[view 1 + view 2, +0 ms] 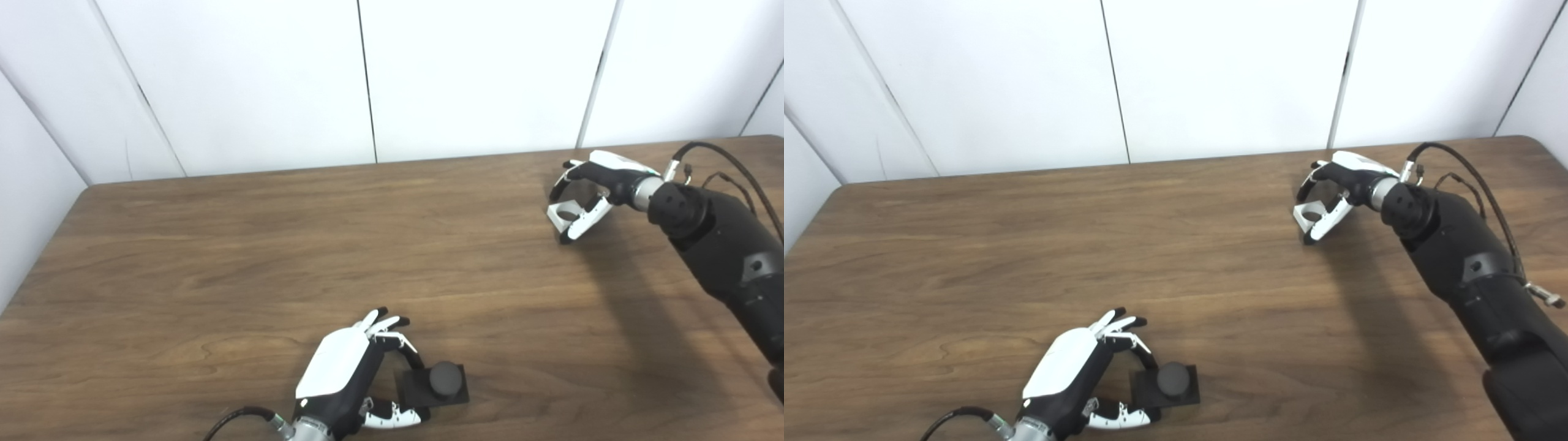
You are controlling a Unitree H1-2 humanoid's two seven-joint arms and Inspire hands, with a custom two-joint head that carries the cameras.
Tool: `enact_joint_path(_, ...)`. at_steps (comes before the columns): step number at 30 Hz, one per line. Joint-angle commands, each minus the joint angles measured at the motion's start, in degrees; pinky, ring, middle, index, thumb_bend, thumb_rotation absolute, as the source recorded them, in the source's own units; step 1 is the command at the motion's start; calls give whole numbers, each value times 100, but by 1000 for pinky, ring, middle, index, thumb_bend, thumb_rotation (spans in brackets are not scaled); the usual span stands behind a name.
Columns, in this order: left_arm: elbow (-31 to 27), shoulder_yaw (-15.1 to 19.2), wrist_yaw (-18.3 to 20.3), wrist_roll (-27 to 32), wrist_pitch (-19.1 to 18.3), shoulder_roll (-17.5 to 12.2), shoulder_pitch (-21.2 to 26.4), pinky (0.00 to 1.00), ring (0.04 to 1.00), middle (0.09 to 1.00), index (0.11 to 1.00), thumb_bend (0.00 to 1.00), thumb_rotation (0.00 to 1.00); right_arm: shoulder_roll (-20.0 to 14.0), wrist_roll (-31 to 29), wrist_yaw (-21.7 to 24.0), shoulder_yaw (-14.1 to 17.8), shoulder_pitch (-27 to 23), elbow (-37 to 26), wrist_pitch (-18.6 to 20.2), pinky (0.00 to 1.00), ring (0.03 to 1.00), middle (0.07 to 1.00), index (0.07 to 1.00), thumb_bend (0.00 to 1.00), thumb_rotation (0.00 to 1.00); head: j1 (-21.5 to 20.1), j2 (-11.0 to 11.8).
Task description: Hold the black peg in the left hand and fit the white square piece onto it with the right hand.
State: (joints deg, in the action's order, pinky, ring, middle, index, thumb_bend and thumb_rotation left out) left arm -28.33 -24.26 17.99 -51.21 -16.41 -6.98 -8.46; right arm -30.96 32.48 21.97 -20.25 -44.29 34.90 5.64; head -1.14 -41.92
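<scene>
The black peg (pixel 445 378), a round stud on a square black base, rests on the table near the front edge. My left hand (pixel 343 380) lies just left of it. Its fingers (pixel 411 352) curl onto the base's far left corner and its thumb presses the near left corner, so the hand is closed on the base. At the far right, the white square piece (pixel 562 215) with a round hole rests on the table. My right hand (pixel 591 193) is open around it, not yet closed on it, dark fingers at the far side and the thumb along its near side.
The brown wooden table (pixel 257 263) runs back to white wall panels (pixel 257 79). My right forearm (pixel 716 245) and its cable cross the table's right side and cast a long shadow toward the front.
</scene>
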Motion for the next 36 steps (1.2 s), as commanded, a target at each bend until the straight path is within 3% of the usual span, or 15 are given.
enact_joint_path(1,34,-21,-22,-117,20,76,8,950,980,890,492,494,74,-128,75,-130,18,-369,19,-127,952,1000,982,706,906,182,-6,-2)
enact_joint_path(17,37,-9,-70,-94,43,93,0,958,978,891,492,494,73,-268,19,-136,138,-303,30,-206,948,1000,981,691,909,166,3,-26)
enact_joint_path(27,28,-14,-93,-112,47,104,-3,949,972,888,492,494,73,-305,-47,-246,202,-211,14,-364,944,1000,945,610,855,122,14,-47)
enact_joint_path(28,23,-12,-86,-115,39,104,-3,941,972,888,491,494,73,-304,-54,-261,209,-204,22,-378,944,1000,943,552,694,131,12,-49)
enact_joint_path(30,19,-7,-83,-116,33,105,-4,931,973,888,491,494,73,-305,-70,-282,213,-194,30,-401,945,1000,940,504,561,139,7,-42)
enact_joint_path(36,50,-16,-109,-143,54,103,3,921,976,887,492,494,73,-312,-92,-357,204,-177,94,-521,925,1000,933,492,526,143,15,-46)
